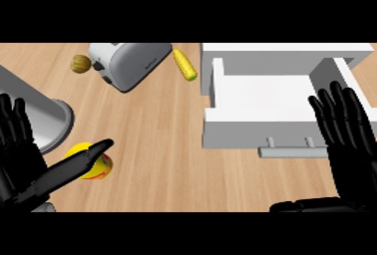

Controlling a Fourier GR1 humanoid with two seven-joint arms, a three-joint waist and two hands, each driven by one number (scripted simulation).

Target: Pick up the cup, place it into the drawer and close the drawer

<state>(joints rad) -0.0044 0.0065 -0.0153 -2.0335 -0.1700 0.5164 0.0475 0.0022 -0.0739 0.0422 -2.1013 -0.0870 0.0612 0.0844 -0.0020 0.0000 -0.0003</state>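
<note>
A yellow cup [98, 167] with an orange-red band stands on the wooden counter [154, 134] at the lower left. My left hand [26, 159] is open beside it, fingers straight up at the left edge, its thumb lying across the cup's top and hiding part of it. The white drawer [258, 94] is pulled open at the upper right, its inside bare, its grey handle [293, 151] facing me. My right hand [350, 134] is open with fingers up, over the drawer's right front corner.
A silver toaster [129, 62] lies at the top middle, with a brown round item [80, 63] to its left and a yellow corn cob [185, 64] to its right. A grey round pot [48, 122] sits at the left edge, near the cup.
</note>
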